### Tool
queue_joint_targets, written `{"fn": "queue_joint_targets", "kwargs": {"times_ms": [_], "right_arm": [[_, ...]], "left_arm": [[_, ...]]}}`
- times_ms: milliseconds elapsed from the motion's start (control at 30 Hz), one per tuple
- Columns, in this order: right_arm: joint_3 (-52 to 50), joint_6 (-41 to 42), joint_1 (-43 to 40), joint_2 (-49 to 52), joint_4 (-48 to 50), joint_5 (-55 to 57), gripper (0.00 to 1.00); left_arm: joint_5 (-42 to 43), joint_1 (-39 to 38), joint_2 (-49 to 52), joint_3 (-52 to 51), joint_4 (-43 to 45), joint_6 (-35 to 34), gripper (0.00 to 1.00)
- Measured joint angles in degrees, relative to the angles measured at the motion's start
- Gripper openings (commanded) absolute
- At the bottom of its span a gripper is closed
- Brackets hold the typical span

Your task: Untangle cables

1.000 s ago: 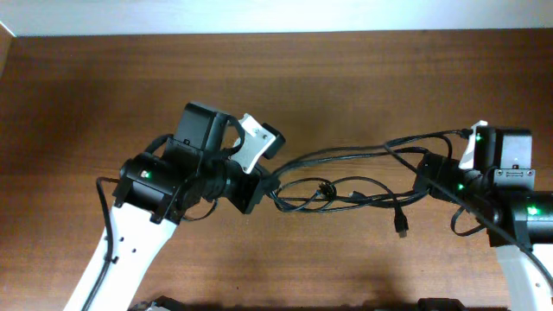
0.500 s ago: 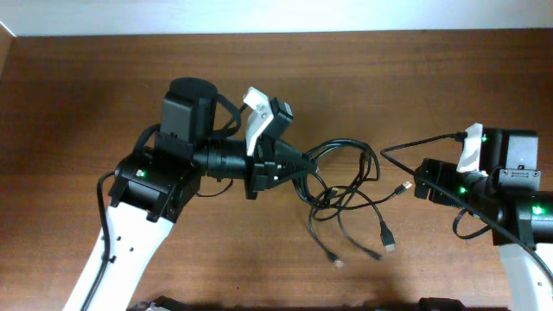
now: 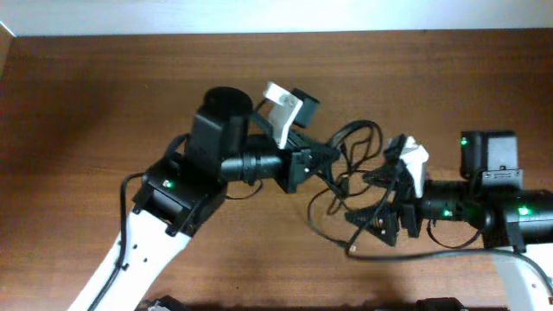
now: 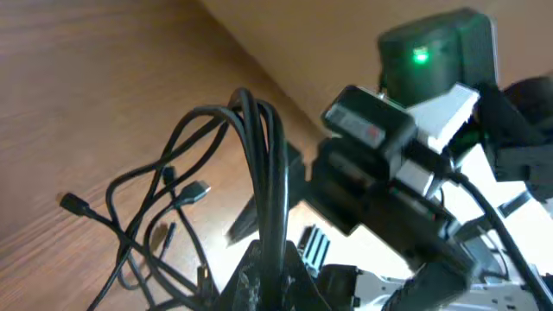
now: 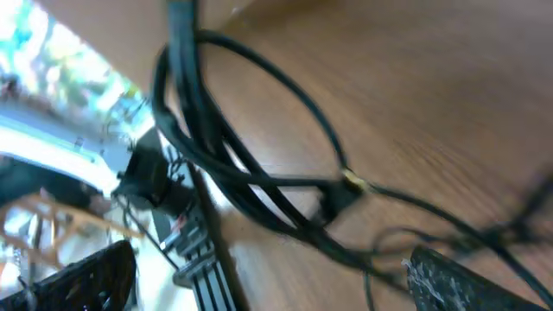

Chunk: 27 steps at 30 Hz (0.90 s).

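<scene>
Both my arms have come closer together, so the cables (image 3: 346, 171) are not stretched in a long line between them any more. Now they sit in a loose bunch of loops between my two hands. Some loops are held up and some hang in the air below my left gripper.

My left gripper (image 3: 324, 161) is squeezed tight on a thick bundle of them. The cords come straight out from between its fingers, then spread into loops just ahead of it.

My right gripper (image 3: 356, 197) has swung in toward the bunch. Its jaws are spread wide and it holds nothing. Some loops lie right in front of it, and a small plug (image 5: 350, 180) with a shiny tip is close by. My right arm's own camera cable trails away near it in the air.

I think I let go so I could get a better hold. The tangle is not undone yet. Next I should pinch just one cord and pull it slowly away from my left hand, so the loops do not get tighter.
</scene>
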Motion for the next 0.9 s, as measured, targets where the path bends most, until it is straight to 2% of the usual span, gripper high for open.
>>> {"fn": "queue_joint_targets", "kwargs": {"times_ms": [167, 367, 400, 433, 533, 633, 800, 900], "right_arm": [[0.0, -6.0, 5.0, 0.0, 0.0, -0.2, 0.99], [0.0, -6.6, 5.2, 0.3, 4.7, 1.5, 1.0], [0.0, -6.6, 5.2, 1.4, 4.9, 2.3, 0.96], [0.0, -6.3, 5.2, 3.1, 4.4, 2.5, 0.93], [0.0, -6.0, 5.2, 4.9, 2.9, 1.2, 0.93], [0.0, -13.0, 5.2, 4.8, -3.3, -3.9, 0.92], [0.0, -25.3, 5.2, 4.8, -15.1, -8.3, 0.91], [0.0, -27.9, 5.2, 4.8, -15.8, -7.9, 0.91]], "left_arm": [[1.4, -1.2, 0.0, 0.0, 1.5, 0.0, 0.0], [7.8, -1.2, 0.0, 0.0, 1.6, 0.0, 0.0], [8.6, -1.2, 0.0, 0.0, 1.4, 0.2, 0.0], [8.7, -1.2, 0.0, 0.0, 1.2, 0.5, 0.0], [5.2, -1.2, 0.0, 0.0, 1.2, 1.1, 0.0], [-0.7, -1.2, 0.1, 0.0, 0.9, 1.3, 0.0], [-3.5, -1.2, 4.4, 0.0, 0.9, 1.2, 0.0], [-4.1, -1.2, 5.7, 0.0, 1.0, 1.1, 0.0]]}}
